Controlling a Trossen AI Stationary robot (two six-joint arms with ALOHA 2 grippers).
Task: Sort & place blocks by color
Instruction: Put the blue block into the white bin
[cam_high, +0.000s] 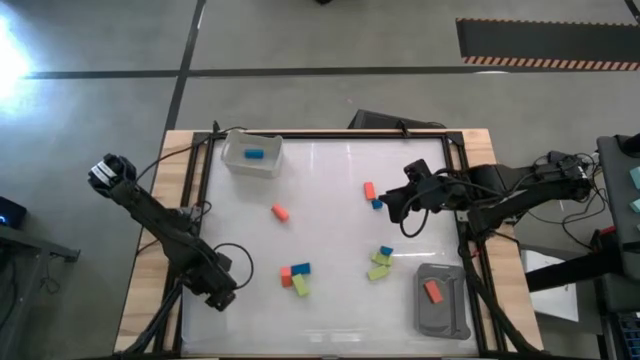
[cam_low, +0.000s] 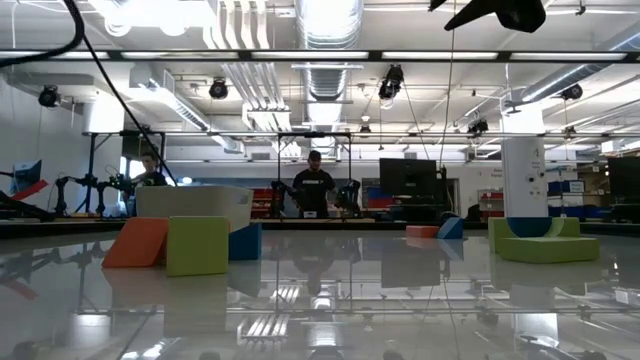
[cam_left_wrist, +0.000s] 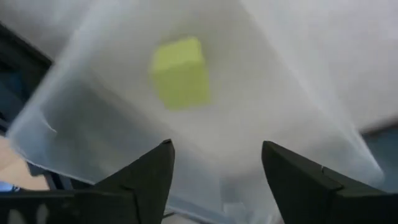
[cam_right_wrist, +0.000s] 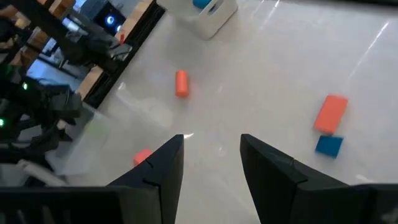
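Sorting was barely started, judging by the layout. Landmark: the grey tray (cam_high: 442, 310) at the table's near right corner. It held one orange block (cam_high: 432, 291). The clear tray (cam_high: 251, 167), far across the table from the grey tray toward the far left, held one blue block (cam_high: 254, 154). Left wrist view showed a yellow-green block (cam_left_wrist: 181, 73) inside a clear bin (cam_left_wrist: 81, 137) just past the left gripper's tips; that bin was hard to make out from above, so its place was unclear.

Loose blocks on the table:
- yellow-green pair with a blue one (cam_high: 381, 262), just beyond the grey tray
- orange block touching a blue block (cam_high: 371, 194), farther beyond the tray, near the right gripper
- lone orange block (cam_high: 280, 211), well left of the tray, mid-table
- orange, blue and yellow-green cluster (cam_high: 296, 277), left of the tray, near edge

So roughly three placed, about eight left.

Left gripper (cam_high: 218, 293) sat at the near left edge, far left of the grey tray, fingers partly open, holding nothing. Right gripper (cam_high: 397, 207) hovered beyond the grey tray beside the orange-blue pair, fingers apart and empty in its wrist view. Likely next pick: that pair, but that is a guess.
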